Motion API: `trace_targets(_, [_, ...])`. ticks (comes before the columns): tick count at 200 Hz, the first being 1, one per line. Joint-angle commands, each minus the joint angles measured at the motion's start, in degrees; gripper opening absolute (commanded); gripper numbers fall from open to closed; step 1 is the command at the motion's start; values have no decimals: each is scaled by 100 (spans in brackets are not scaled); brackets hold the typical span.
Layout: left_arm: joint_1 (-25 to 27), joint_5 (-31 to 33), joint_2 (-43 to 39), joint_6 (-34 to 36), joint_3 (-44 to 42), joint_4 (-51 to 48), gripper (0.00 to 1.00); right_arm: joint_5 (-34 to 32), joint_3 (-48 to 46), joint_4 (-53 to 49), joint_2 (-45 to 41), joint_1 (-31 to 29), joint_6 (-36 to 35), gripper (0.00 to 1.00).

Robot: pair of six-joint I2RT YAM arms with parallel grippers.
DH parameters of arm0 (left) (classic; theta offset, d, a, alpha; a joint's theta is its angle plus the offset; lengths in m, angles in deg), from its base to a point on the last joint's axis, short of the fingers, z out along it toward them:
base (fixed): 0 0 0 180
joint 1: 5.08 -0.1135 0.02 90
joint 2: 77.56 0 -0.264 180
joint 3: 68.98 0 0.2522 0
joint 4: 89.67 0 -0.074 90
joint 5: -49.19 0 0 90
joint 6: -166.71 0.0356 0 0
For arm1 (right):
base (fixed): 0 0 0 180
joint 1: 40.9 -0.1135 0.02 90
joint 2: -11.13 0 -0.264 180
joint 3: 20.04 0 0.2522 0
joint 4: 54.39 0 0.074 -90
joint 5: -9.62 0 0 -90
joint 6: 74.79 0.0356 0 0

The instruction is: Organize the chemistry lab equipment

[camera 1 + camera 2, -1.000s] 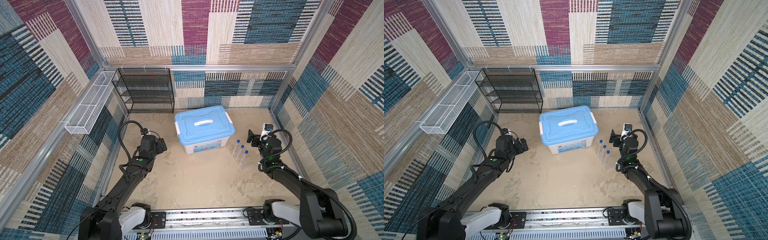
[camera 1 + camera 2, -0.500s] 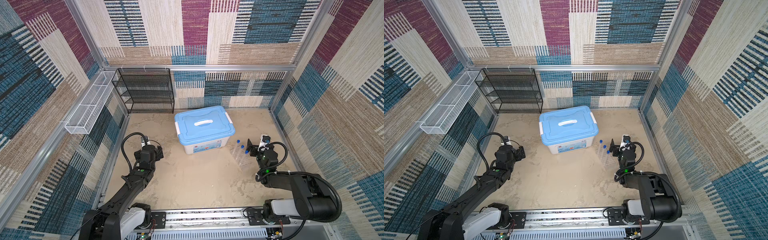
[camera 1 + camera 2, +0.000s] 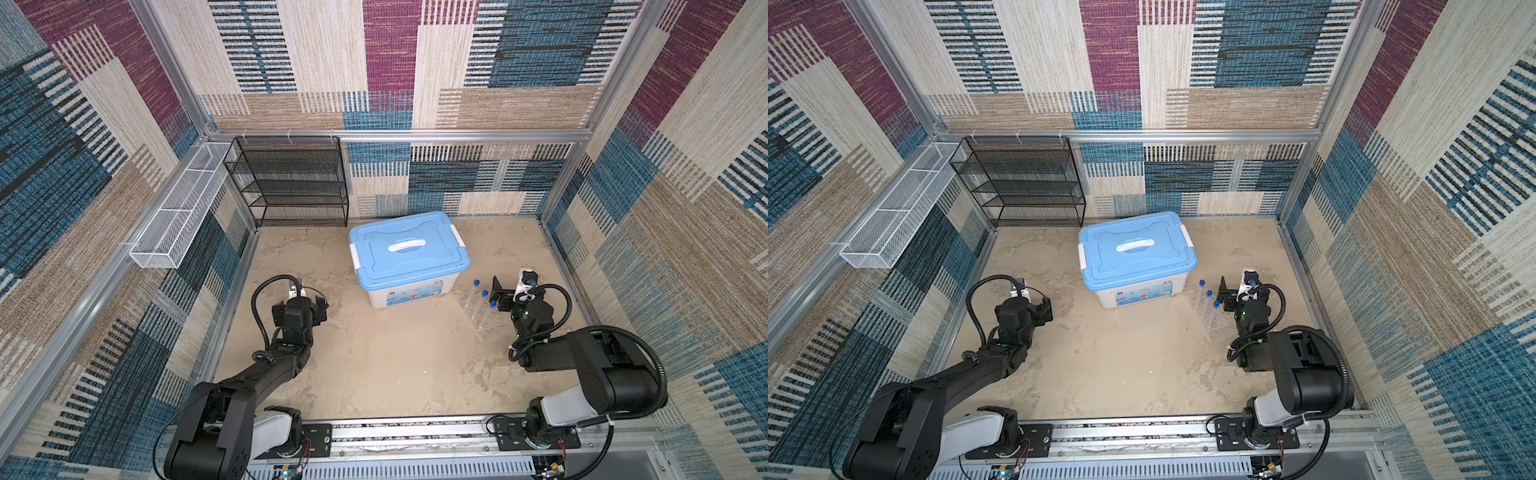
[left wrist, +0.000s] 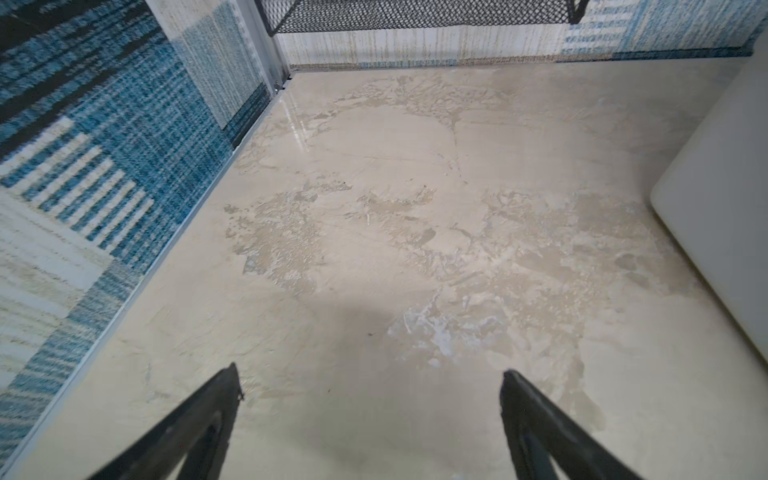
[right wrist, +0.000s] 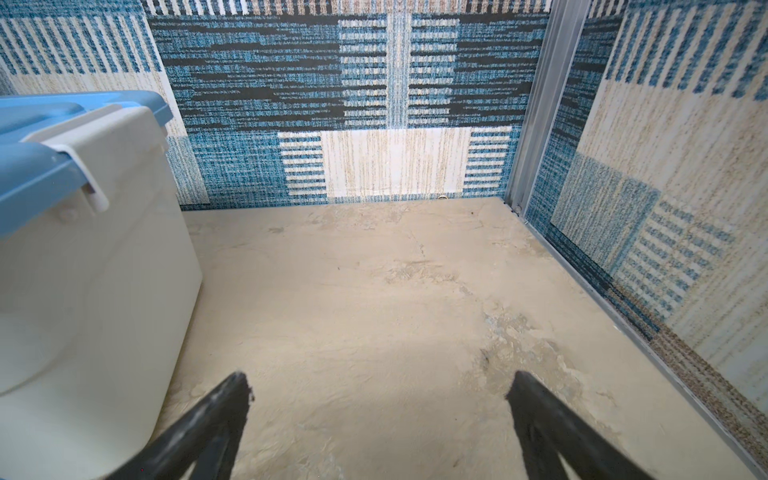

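The left gripper (image 4: 370, 382) and the right gripper (image 5: 380, 386) are held spread wide, nothing grasped. Three test tubes (image 3: 481, 309) stand upright on the desk (image 3: 374, 365) beside the right gripper.

Three blue-capped test tubes (image 3: 482, 307) between lidded bin (image 3: 409, 257) and right tool (image 3: 504, 293)

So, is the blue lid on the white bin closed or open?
Closed. The blue lid sits flat on the white bin, and the right wrist view shows its side latch folded down.
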Motion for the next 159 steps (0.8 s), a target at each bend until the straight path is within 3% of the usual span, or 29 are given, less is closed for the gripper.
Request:
trace_targets(1, [-66,-299,211,269,116,583,99,168,-150,723,189,47,12,99])
trace_targets(21, [-172,-572,398,323,91,1111,99,182,-134,687,169,49,12,99])
trace_targets(85, [-533,-1580,799,693,369,1078,100,198,-122,639,158,56,20,99])
trace_targets(110, [-596,-1588,1799,825,-187,3307,99,194,-132,652,151,62,12,99])
trace_targets(124, [-655,-1761,1430,663,59,2080,98,199,-133,653,148,53,12,99])
trace_targets(137, [-689,-1642,1738,686,238,2358,98,198,-125,653,146,54,12,99])
trace_targets(150, [-805,-1634,1589,458,455,1597,98,203,-131,648,157,55,12,99])
trace_targets(159, [-859,-1693,1691,443,441,1764,97,198,-127,647,158,57,13,99])
